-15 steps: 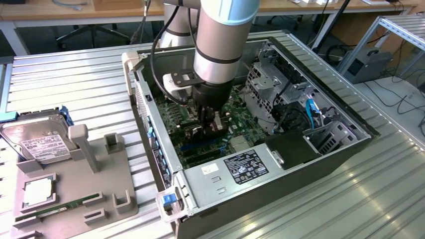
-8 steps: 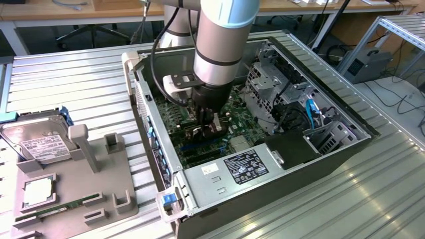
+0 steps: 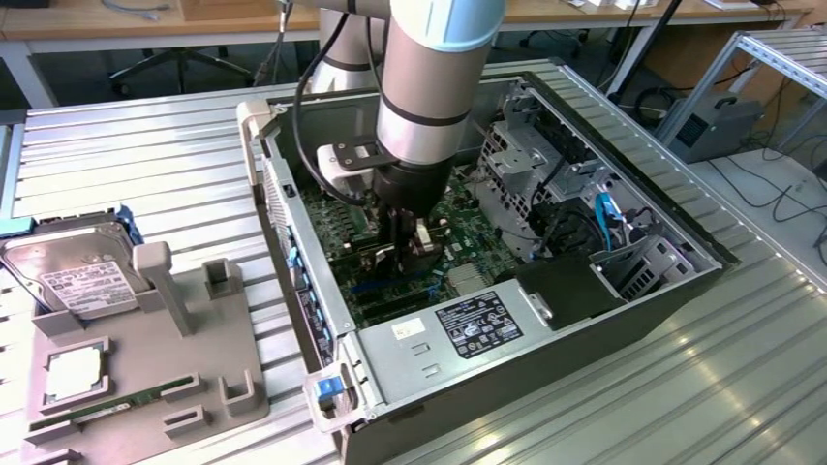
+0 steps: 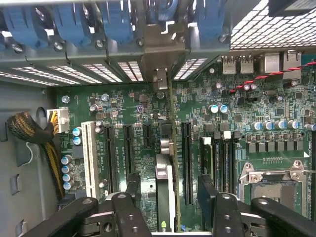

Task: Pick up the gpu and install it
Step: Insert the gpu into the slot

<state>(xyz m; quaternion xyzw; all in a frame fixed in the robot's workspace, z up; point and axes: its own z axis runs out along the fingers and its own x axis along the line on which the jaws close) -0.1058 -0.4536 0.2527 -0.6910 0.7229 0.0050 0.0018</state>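
The gpu [image 4: 165, 173] stands on edge on the green motherboard [image 4: 128, 103], in line with an expansion slot. Its silvery end bracket [image 4: 160, 79] reaches the case's rear slot wall. My gripper [image 4: 169, 187] is open and straddles the card, with a gap showing between the card and each black finger [image 4: 132, 190]. In the exterior view the arm reaches down into the open computer case [image 3: 646, 300], and the gripper [image 3: 416, 244] hangs just above the motherboard [image 3: 459, 218].
Blue slot latches [image 4: 113, 22] line the rear wall. A white slot [image 4: 90, 153], black slots, an empty CPU socket [image 4: 271, 185] and a cable bundle [image 4: 29, 128] surround the card. Outside, a grey fixture [image 3: 220, 387] holds a hard drive [image 3: 77, 276], CPU [image 3: 77, 373] and RAM stick [image 3: 110, 407].
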